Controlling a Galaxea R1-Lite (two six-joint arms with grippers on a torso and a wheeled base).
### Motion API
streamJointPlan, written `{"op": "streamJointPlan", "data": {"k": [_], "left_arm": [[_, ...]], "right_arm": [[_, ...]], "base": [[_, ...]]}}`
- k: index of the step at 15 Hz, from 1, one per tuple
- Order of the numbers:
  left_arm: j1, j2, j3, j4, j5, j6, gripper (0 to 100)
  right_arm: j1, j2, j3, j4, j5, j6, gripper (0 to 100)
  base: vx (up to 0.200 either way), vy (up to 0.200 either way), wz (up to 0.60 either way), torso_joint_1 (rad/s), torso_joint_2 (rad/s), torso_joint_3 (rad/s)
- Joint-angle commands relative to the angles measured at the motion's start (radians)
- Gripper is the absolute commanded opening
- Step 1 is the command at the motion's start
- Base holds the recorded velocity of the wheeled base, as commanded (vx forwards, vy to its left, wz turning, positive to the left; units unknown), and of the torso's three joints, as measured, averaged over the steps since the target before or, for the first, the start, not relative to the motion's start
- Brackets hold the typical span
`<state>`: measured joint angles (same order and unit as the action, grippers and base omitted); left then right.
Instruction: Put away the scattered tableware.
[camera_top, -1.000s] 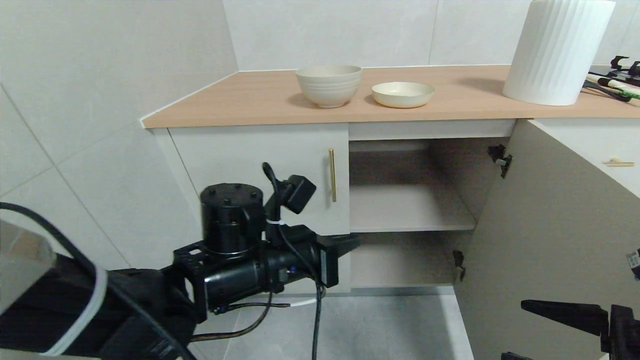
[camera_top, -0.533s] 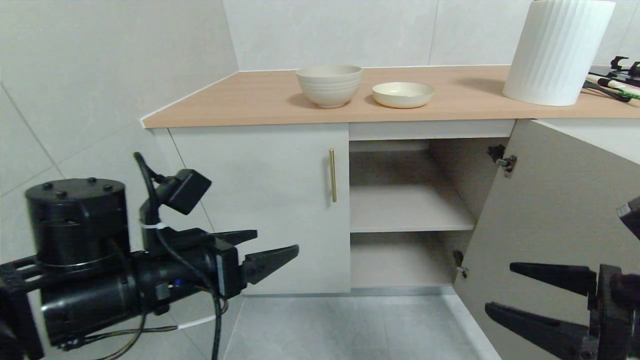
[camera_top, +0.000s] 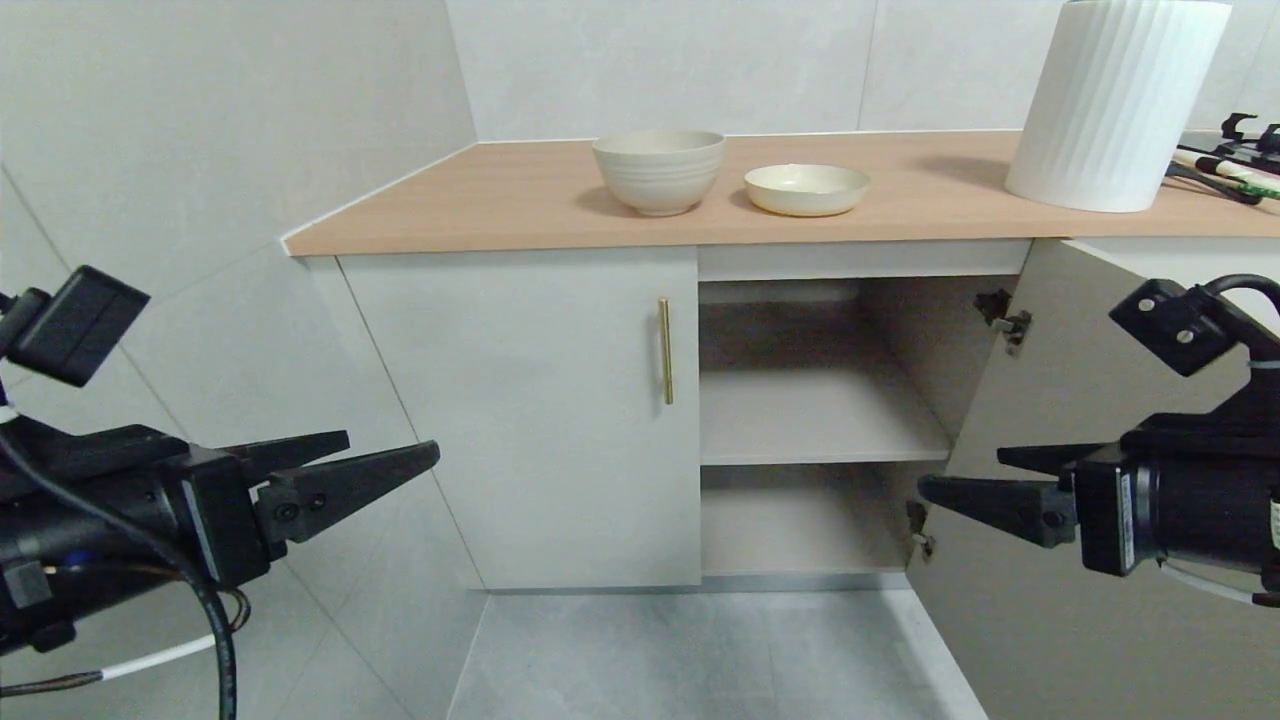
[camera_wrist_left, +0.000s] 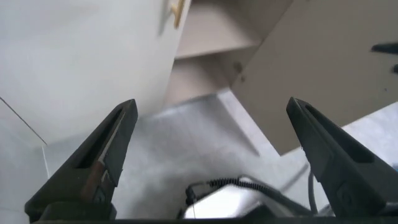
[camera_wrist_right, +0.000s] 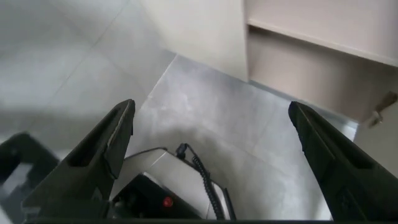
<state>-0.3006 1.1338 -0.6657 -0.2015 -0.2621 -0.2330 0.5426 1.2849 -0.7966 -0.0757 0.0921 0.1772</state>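
Just beside bowl (camera_top: 658, 170), shallow dish (camera_top: 806, 189), both on countertop (camera_top: 480, 215).

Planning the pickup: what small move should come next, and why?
Probably lift the left gripper toward the bowl: it and the shallow dish sit on the countertop, while this gripper and the right gripper hang open and empty below it.

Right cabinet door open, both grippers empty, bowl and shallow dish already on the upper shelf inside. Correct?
No. The head view shows the bowl and shallow dish on the countertop, not on the upper shelf. The right cabinet door is open, and the left gripper and right gripper are empty.
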Motion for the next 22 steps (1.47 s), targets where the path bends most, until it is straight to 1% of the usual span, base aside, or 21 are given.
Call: {"op": "streamJointPlan", "data": {"k": [1, 4, 9, 18, 22], "left_arm": [[0.005, -0.006, -0.008, 0.001, -0.002, -0.002, 100], [0.006, -0.005, -0.011, -0.001, -0.002, 0.0, 100], [0.008, 0.011, -0.015, 0.001, -0.003, -0.002, 100], [0.008, 0.017, -0.014, -0.001, -0.003, -0.002, 100], [0.006, 0.014, -0.012, -0.001, -0.005, -0.002, 100]], "right_arm": [[-0.009, 0.017, -0.024, 0.005, -0.005, 0.016, 100], [-0.007, 0.022, -0.021, 0.014, -0.005, 0.019, 100], [-0.007, 0.01, 0.01, 0.013, -0.002, 0.013, 100], [-0.007, 0.011, 0.019, 0.011, 0.005, 0.008, 100], [-0.006, 0.01, 0.02, 0.011, 0.005, 0.008, 100]], "base": [[0.0, 0.0, 0.0, 0.0, 0.0, 0.0], [0.0, 0.0, 0.0, 0.0, 0.0, 0.0], [0.2, 0.0, 0.0, -0.003, 0.0, 0.001], [0.2, 0.0, 0.0, 0.003, 0.0, 0.001], [0.0, 0.0, 0.0, 0.0, 0.0, 0.0]]}}
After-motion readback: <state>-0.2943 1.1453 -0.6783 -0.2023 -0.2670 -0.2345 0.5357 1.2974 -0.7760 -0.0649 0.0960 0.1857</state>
